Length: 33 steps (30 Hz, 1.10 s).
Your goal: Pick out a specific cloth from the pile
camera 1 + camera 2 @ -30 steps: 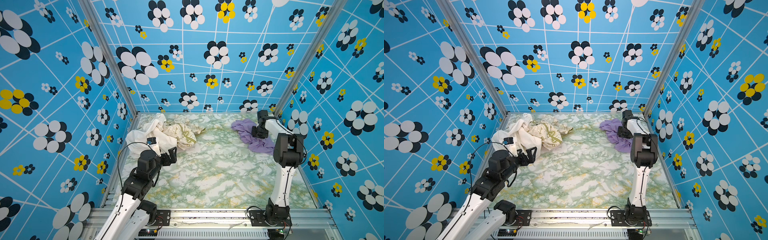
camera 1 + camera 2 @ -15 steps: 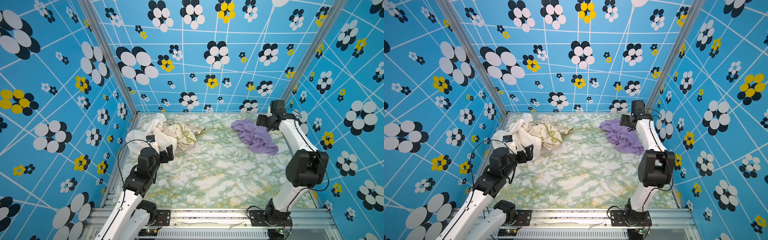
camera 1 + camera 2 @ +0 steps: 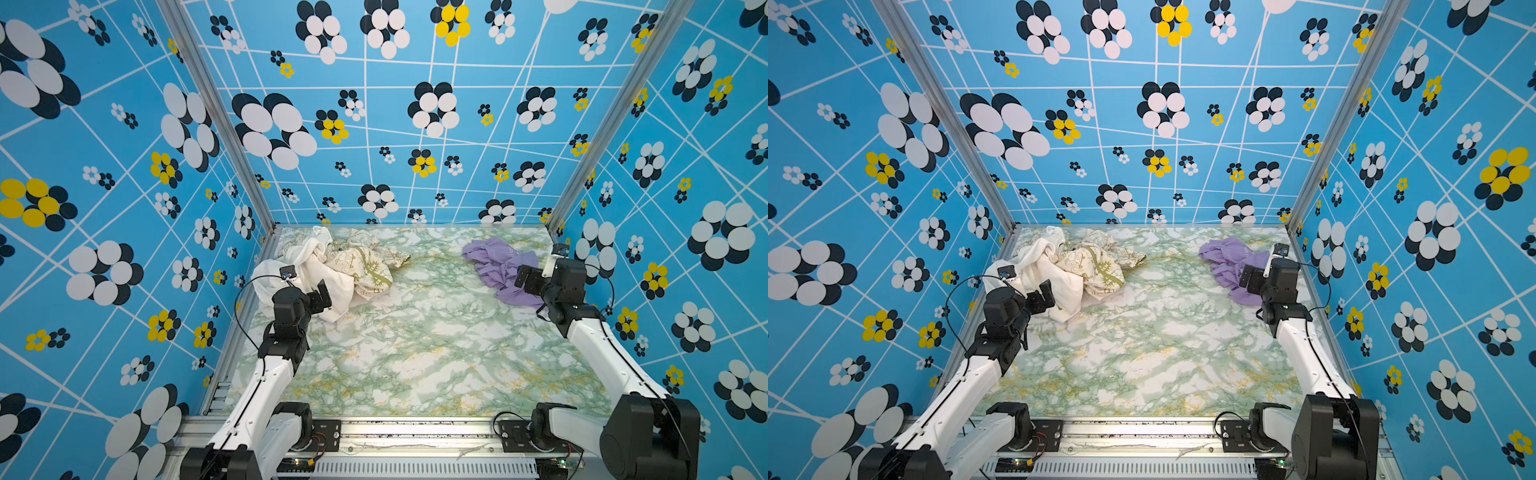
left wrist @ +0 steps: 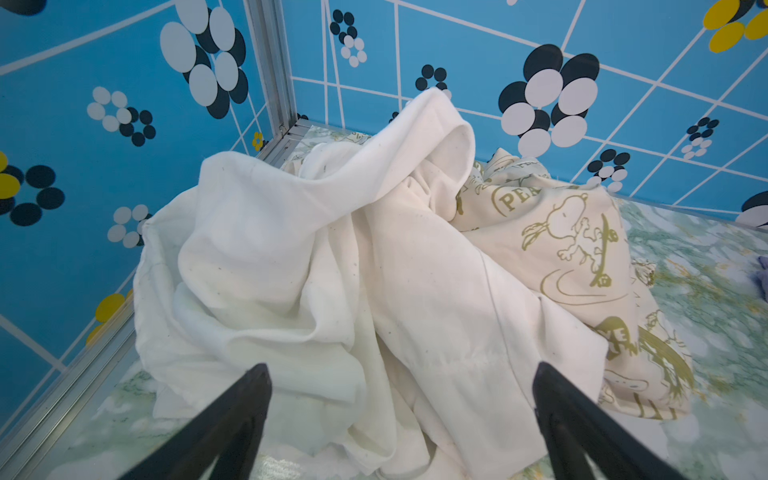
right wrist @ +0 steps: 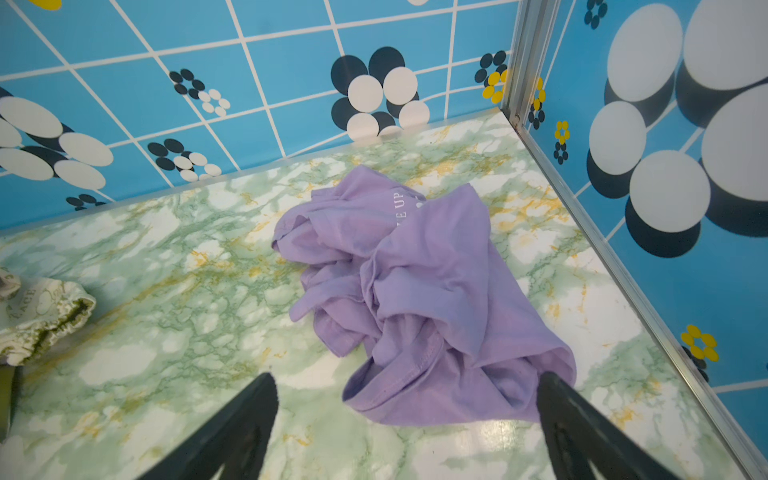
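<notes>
The lilac cloth (image 3: 496, 264) (image 3: 1227, 262) lies crumpled by itself at the back right of the marble table, apart from the pile (image 3: 332, 270) (image 3: 1067, 272) at the back left. The pile holds a white cloth (image 4: 291, 270) and a cream cloth with olive print (image 4: 573, 249). My right gripper (image 3: 524, 279) (image 3: 1249, 279) (image 5: 407, 376) stands open at the near edge of the lilac cloth, holding nothing. My left gripper (image 3: 322, 294) (image 3: 1042, 297) (image 4: 400, 366) is open at the near edge of the white cloth, with nothing gripped.
Blue flower-patterned walls with aluminium corner posts (image 3: 582, 166) close in the table (image 3: 415, 353) on three sides. The lilac cloth lies close to the right wall (image 5: 665, 249). A corner of the cream cloth (image 5: 41, 311) shows in the right wrist view.
The right gripper opened, let go of the lilac cloth and drew back to its near edge. The cloth now lies loose. The left gripper edged closer to the white cloth.
</notes>
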Each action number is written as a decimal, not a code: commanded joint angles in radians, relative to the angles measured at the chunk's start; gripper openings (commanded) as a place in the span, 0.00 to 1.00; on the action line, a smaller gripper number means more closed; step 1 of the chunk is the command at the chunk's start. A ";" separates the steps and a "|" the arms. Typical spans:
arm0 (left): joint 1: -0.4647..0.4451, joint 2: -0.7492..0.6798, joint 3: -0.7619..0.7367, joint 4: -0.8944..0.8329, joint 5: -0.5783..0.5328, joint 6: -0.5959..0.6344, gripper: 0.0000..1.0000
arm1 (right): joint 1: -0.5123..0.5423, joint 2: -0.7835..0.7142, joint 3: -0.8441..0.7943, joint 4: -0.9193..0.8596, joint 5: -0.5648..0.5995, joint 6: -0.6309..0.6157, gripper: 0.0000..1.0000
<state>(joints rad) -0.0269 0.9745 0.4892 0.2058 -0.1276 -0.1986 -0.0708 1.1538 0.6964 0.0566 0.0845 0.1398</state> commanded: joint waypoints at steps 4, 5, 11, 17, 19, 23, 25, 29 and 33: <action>0.019 0.127 -0.054 0.261 0.008 0.063 0.99 | -0.001 -0.014 -0.221 0.323 0.044 -0.030 0.99; 0.020 0.143 -0.067 0.297 0.006 0.070 0.99 | -0.001 -0.001 -0.251 0.368 0.045 -0.027 0.99; 0.022 0.238 -0.141 0.511 -0.006 0.093 0.99 | -0.001 0.125 -0.343 0.610 0.045 -0.015 0.99; 0.022 0.345 -0.170 0.641 0.021 0.141 0.99 | 0.000 0.242 -0.404 0.881 -0.018 -0.030 0.99; 0.022 0.387 -0.182 0.697 0.053 0.152 0.99 | 0.000 0.297 -0.430 0.965 -0.027 -0.034 0.99; 0.022 0.469 -0.203 0.801 0.101 0.169 0.99 | 0.000 0.462 -0.505 1.310 -0.045 -0.034 0.99; 0.022 0.501 -0.201 0.826 0.131 0.180 0.99 | 0.000 0.427 -0.500 1.250 -0.031 -0.037 0.99; 0.018 0.591 -0.187 0.892 0.167 0.201 0.99 | 0.001 0.414 -0.450 1.148 -0.067 -0.047 0.99; 0.018 0.574 -0.140 0.778 0.149 0.195 0.99 | 0.003 0.406 -0.375 0.996 -0.098 -0.059 0.99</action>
<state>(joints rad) -0.0132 1.5410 0.3073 0.9981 0.0017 -0.0219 -0.0708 1.5799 0.2680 1.1355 0.0257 0.1017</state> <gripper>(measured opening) 0.992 0.991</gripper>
